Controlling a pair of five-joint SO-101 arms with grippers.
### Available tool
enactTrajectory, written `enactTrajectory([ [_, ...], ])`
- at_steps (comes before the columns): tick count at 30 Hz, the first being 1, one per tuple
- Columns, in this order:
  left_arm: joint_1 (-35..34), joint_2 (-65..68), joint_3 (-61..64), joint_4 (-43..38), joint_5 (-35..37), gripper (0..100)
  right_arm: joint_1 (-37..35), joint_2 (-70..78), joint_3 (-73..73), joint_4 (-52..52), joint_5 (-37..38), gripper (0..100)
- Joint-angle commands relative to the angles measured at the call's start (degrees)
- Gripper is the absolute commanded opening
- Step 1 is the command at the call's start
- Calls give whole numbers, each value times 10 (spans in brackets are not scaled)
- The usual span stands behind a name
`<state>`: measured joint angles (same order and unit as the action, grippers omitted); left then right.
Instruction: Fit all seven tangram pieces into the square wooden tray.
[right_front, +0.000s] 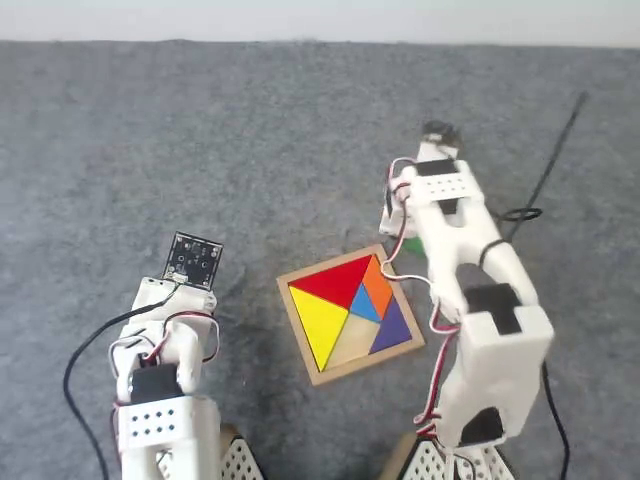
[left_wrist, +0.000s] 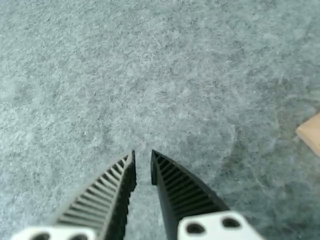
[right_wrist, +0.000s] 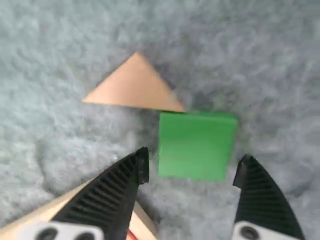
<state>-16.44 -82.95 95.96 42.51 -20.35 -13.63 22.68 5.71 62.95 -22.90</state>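
One green square (right_wrist: 197, 145) lies under the wide-open right pincer (right_wrist: 194, 157); the left pincer (left_wrist: 142, 152) is closed over carpet (left_wrist: 150, 60).

Bare grey carpet (right_front: 200, 130) lies open ahead of the left hand (left_wrist: 143, 152), with a corner of the wooden tray (left_wrist: 311, 134) off to one side. The right hand (right_wrist: 192, 167) is spread astride the green square (right_wrist: 196, 145), and carpet shows between it and each finger. The tan triangle (right_wrist: 134, 86) crowds the square's far edge. The tray's corner sits just beside one finger.
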Motion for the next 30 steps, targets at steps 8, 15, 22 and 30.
enactTrajectory([
  [8, -3, -9, -3, 0, -4, 48, 36, 112, -188, 120, -7, 288],
  [15, -3, -9, -3, 1, -4, 48, 36, 199, -321, 222, 81, 140],
  [22, -3, -9, -3, 1, -4, 48, 44, 242, -411, 310, 111, 129],
  [30, -2, -9, -2, 1, -4, 48, 58, 223, -452, 378, 169, 129],
])
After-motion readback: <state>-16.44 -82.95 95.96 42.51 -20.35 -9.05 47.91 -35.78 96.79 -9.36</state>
